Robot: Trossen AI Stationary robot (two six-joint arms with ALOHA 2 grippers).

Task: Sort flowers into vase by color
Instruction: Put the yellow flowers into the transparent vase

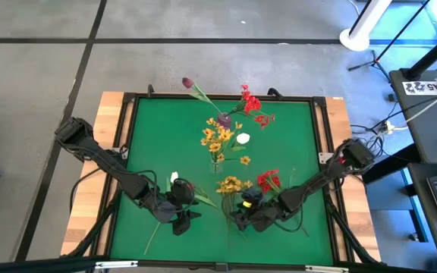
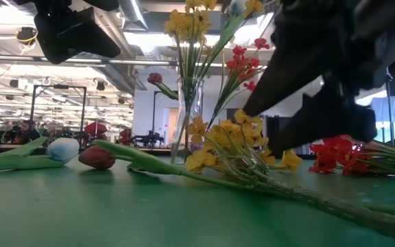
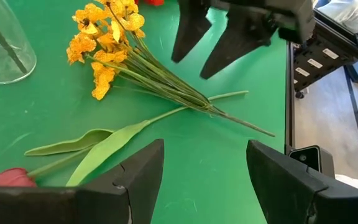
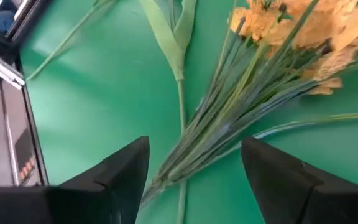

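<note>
Loose yellow artificial blossom spray [image 4: 272,68], green stems flat on green mat directly beneath right gripper [image 4: 194,180], fingers spread to straddle stems for pickup; left gripper [image 3: 205,180] alongside, likewise spread, idle.

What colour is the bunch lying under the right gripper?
Yellow bunch, clearest in the left wrist view.

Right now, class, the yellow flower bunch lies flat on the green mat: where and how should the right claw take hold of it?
Grip the yellow flower bunch on its bundled green stems, where they gather into a narrow sheaf, not at the loose blossoms. Come down at a slant with the open right claw straddling the sheaf crosswise, since it lies flat on the mat.
</note>
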